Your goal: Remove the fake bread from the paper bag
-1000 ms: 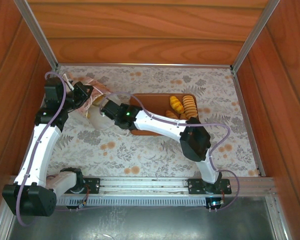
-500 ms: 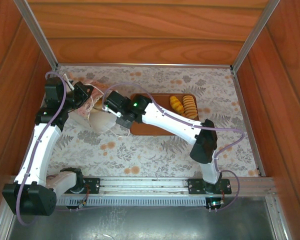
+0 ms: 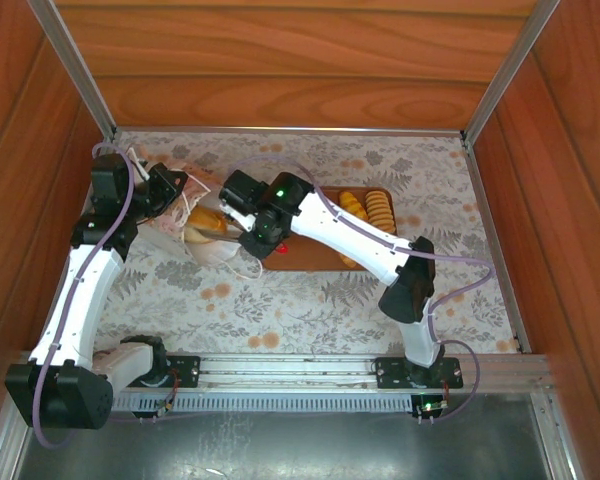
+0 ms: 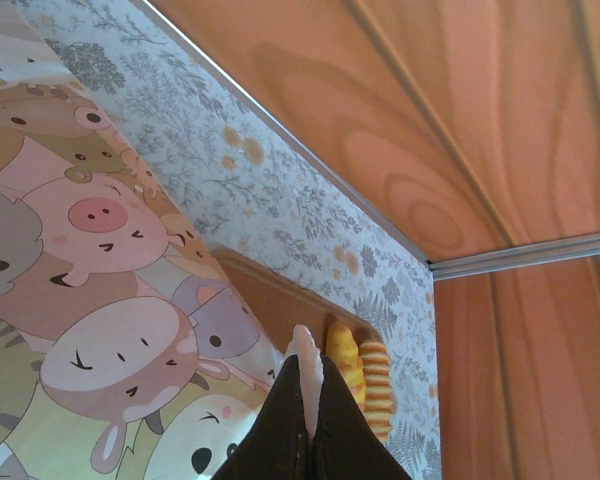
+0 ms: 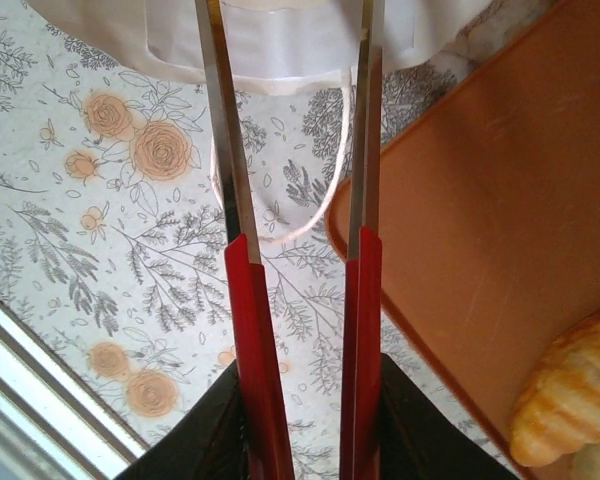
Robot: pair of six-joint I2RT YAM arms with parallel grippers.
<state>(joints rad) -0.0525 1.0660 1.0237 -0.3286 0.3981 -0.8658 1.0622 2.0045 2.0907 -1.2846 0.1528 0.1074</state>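
Paper bag (image 3: 202, 243) is held up at a tilt by the left gripper over the far-left part of the floral table (image 3: 280, 310). Its long axis runs diagonally, from the left gripper (image 3: 170, 190) down toward the near right. The mouth end faces the tray (image 3: 290, 258). In the right wrist view a thin white cord handle (image 5: 345, 140) trails from the bag's white folded rim onto the table.

In the left wrist view the bag's side carries pastel cartoon animals, including a pink pig. One golden piece of fake bread (image 3: 205, 219) shows at the bag's opening. Two ridged loaves (image 3: 365, 209), yellow to orange-brown, lie side by side on the far-right part of the tray with their long axes running far to near.

Left gripper fingers (image 4: 325, 420) are pressed together on a thin pale edge of the bag. Right gripper (image 5: 290, 20) points at the bag rim with its two flat fingers parallel and slightly apart. They clamp nothing, and the cord loop lies on the table behind the gap.

Tray edge lies just beside the bag. Wooden walls close the left, far and right sides. Bare table extends along the near side and right of the tray.
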